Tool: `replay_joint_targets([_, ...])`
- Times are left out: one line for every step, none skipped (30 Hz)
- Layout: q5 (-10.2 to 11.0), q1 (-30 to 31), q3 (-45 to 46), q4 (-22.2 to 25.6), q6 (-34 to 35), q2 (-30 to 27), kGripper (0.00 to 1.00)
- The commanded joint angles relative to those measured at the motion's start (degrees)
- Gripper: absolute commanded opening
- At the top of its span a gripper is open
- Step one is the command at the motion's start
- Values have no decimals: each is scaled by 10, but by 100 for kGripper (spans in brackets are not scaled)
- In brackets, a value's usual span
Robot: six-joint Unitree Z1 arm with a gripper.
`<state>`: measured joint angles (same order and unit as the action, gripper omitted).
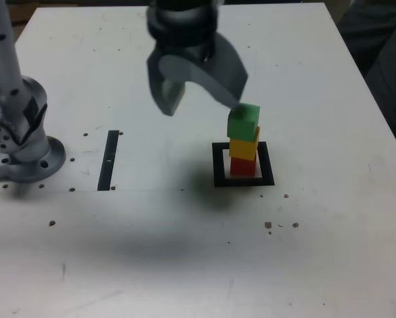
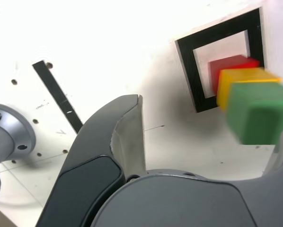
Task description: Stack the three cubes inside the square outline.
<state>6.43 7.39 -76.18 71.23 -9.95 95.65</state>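
So all three cubes are sitting in one tower right of centre in the exterior view: the red cube (image 1: 244, 165) is at the bottom, the yellow cube (image 1: 244, 145) is on top of it, and the green cube (image 1: 244, 120) caps it off, looking turned a little off the yellow one's edges. The red one sits inside the square outline (image 1: 218, 165), on the pale middle part, with the black border showing all the way around the base. The tool (image 1: 204, 99) hangs at the top centre of the frame with its jaws spread wide apart and nothing between them; one finger tip is right by the upper corner of the green cube, and it's hard to say whether it actually touches. In the wrist view the same stack leans toward the right edge of the frame, green cube (image 2: 257, 111) nearest the camera, with the outline (image 2: 186, 61) under it. On the white surface (image 1: 330, 252) there's also a thin black strip (image 1: 109, 159) left of centre, well apart from the outline, and the arm base (image 1: 22, 142) sits at the left edge.
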Motion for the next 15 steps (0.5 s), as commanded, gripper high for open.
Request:
replay_joint_targets([-7,-1,26,-7,2,-25,100])
replay_joint_targets([-11,-1,39,-9,2,-34,100])
replay_joint_targets([-15,-1,51,-10,3,-43,100])
replay_joint_targets([-18,-1,63,-10,5,-50,100])
replay_joint_targets([-20,-1,74,-10,7,-57,100])
replay_joint_targets([-23,-1,86,-9,9,-63,100])
replay_joint_targets([-24,-1,97,-9,13,-69,100])
replay_joint_targets([-25,-1,107,-8,17,-74,100])
replay_joint_targets([-26,-1,118,-8,21,-79,100])
replay_joint_targets([-26,-1,129,-8,26,-83,100])
replay_joint_targets([-26,-1,139,-10,30,-87,100])
replay_joint_targets([-26,-1,149,-11,35,-91,100])
replay_joint_targets([-25,-1,159,-12,41,-96,100])
replay_joint_targets([-25,-1,168,-14,46,-100,100])
replay_joint_targets([-25,-1,177,-15,52,-103,100])
